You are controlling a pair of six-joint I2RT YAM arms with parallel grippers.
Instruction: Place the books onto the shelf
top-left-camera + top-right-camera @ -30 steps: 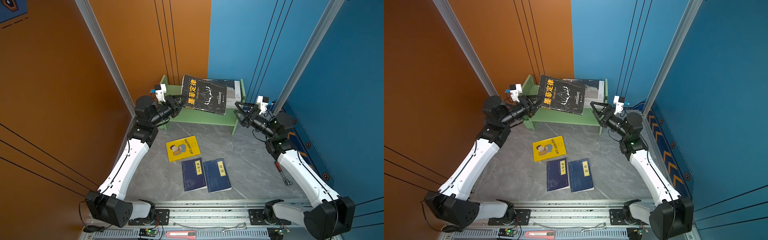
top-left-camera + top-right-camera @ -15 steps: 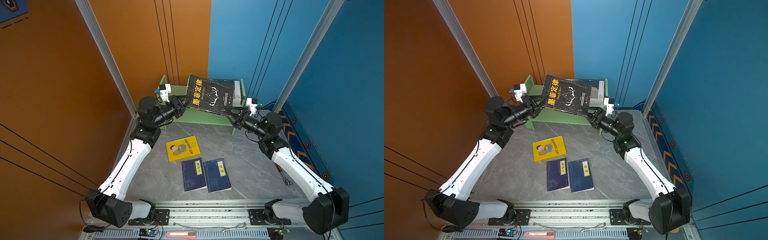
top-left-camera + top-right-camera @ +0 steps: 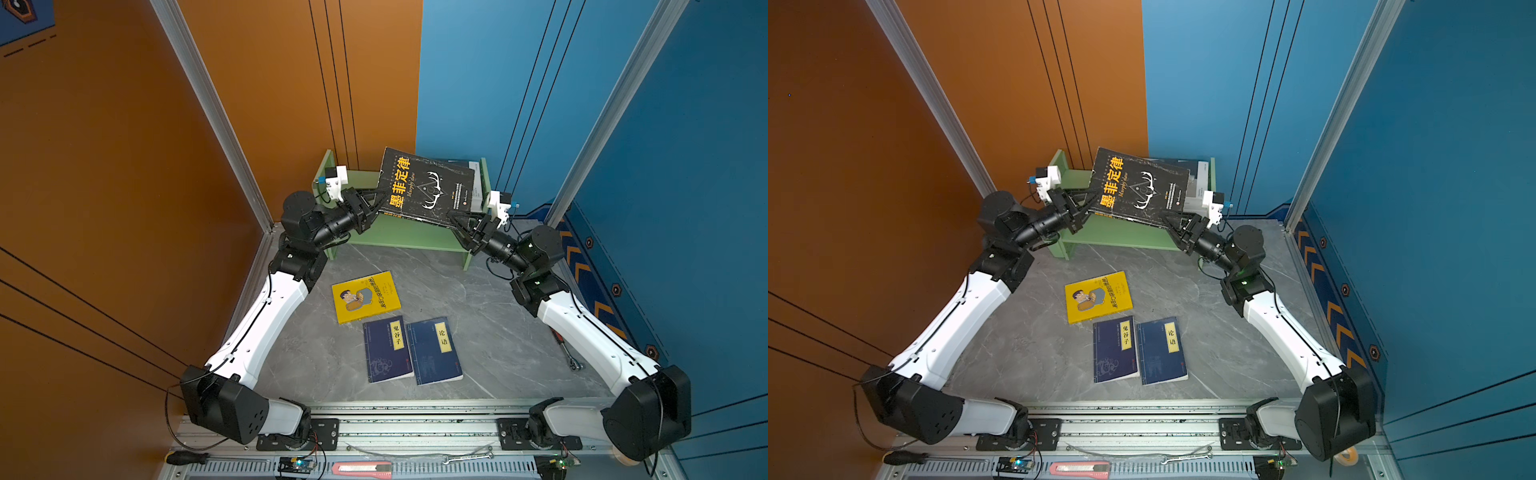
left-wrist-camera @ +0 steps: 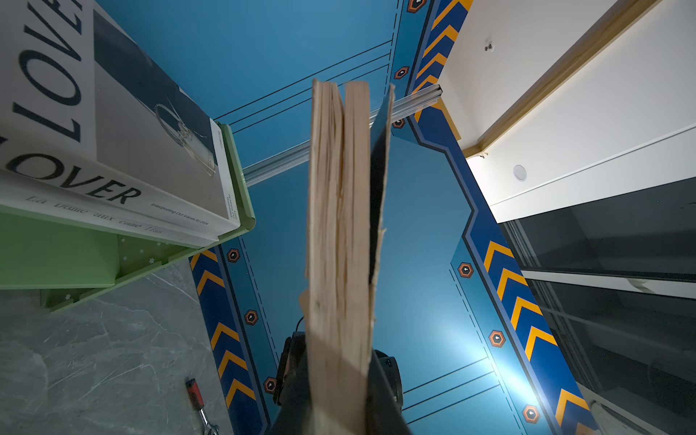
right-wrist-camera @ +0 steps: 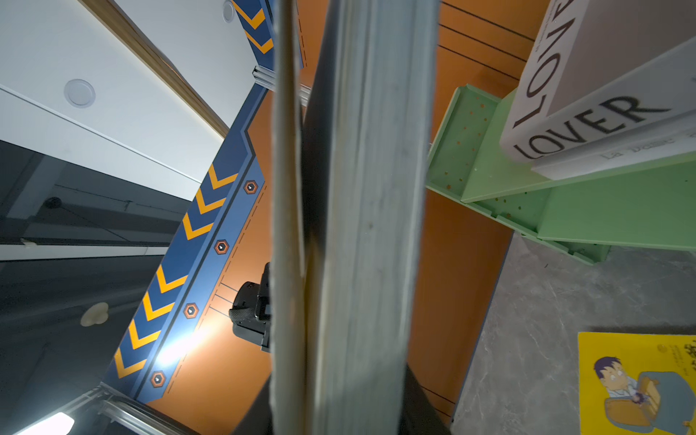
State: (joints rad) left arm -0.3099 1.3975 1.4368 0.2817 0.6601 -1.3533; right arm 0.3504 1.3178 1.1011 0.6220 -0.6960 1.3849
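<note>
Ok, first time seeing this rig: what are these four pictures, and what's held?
Two white robot arms with pincer grippers work on a grey table. Both top views look down from overhead; each wrist view rides on an arm. The left gripper clamps and the right gripper is closing on opposite edges of a black book, raised at the green shelf, where a white LOVER book lies. A yellow book and two navy books lie flat on the table.

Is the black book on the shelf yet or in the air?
In the air: the black book hangs tilted, clear of the shelf, with left pincer clamping one edge and right pincer still closing on the opposite edge.
</note>
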